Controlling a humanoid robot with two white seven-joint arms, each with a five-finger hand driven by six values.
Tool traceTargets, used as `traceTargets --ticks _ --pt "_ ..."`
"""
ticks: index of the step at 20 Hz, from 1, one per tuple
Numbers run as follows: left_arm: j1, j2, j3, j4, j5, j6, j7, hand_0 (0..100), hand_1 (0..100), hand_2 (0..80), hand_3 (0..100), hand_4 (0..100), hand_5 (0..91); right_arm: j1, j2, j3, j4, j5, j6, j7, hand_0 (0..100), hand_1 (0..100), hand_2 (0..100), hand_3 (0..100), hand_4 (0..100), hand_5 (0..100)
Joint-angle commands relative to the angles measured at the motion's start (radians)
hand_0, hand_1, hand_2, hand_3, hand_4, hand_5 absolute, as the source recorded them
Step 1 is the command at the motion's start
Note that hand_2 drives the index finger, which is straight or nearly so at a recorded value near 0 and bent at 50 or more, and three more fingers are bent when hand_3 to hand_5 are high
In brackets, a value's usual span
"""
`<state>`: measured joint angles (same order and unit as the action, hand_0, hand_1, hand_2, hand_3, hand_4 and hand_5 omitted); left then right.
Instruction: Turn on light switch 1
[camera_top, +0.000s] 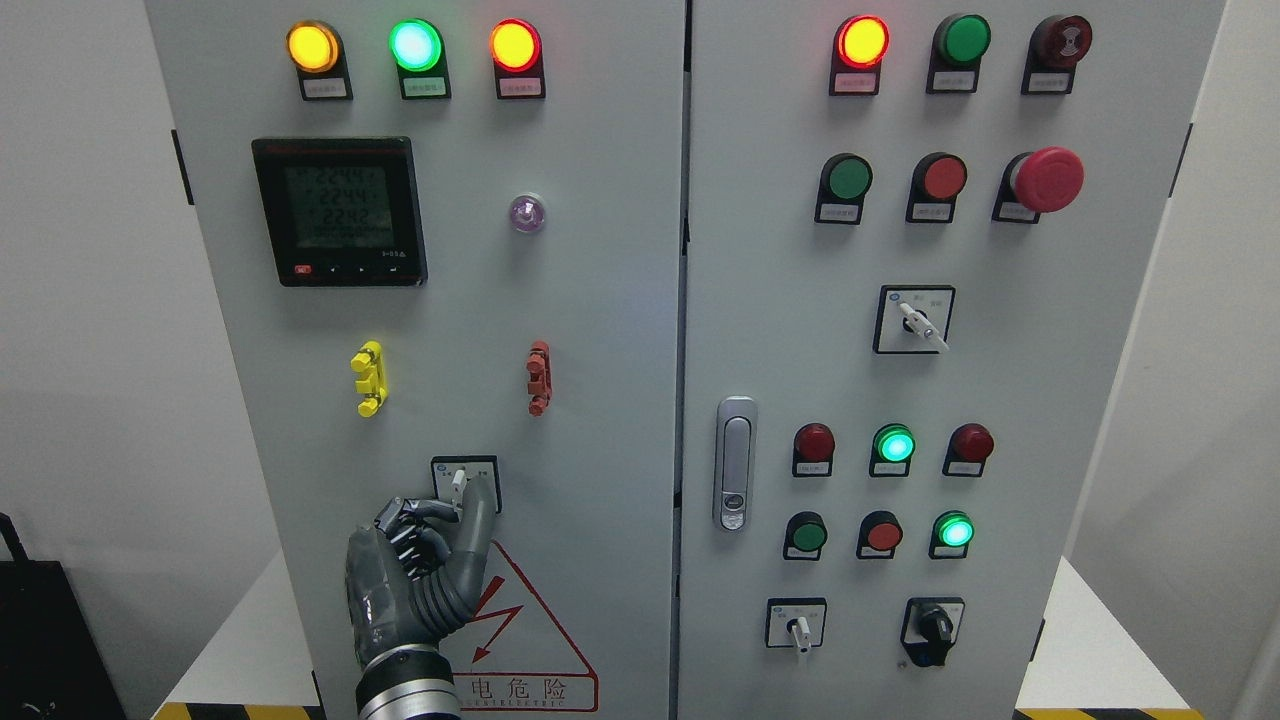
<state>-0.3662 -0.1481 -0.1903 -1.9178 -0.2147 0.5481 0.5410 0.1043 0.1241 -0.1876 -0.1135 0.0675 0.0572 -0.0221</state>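
A small selector switch (459, 481) with a white lever sits in a black-framed plate low on the left cabinet door (600, 330). My left hand (460, 500) comes up from the bottom edge and reaches it. One long finger (480, 510) lies along the lever's right side, and the curled fingertips (432, 510) press in from its left, so the lever is pinched between them. The lever points up, tilted slightly left. The lower half of the switch plate is hidden behind the hand. My right arm does not show.
Above the switch are a yellow clip (369, 378), a red clip (539, 377), a digital meter (339, 211) and three lit lamps. The right door carries a latch handle (735, 462), push buttons, lamps, a red emergency button (1047, 179) and several other selector switches.
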Motion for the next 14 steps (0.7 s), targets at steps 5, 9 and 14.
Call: traceTargets --ticks 5,9,14 --pt "0.0 -0.001 0.0 0.0 0.0 0.0 0.002 25 47 62.3 100 100 87.7 0.0 0.0 0.0 0.0 0.0 0.0 0.001 0 0 0 0 0 0" --pt "0.0 -0.001 0.002 0.002 0.0 0.0 0.002 27 46 62.3 100 100 87.6 0.0 0.0 -0.001 0.0 0.0 0.0 0.001 0 0 0 0 0 0" --pt "0.0 -0.001 0.0 0.002 0.002 0.0 0.002 30 45 62.3 100 100 87.6 0.0 0.0 0.0 0.0 0.0 0.0 0.001 0 0 0 0 0 0"
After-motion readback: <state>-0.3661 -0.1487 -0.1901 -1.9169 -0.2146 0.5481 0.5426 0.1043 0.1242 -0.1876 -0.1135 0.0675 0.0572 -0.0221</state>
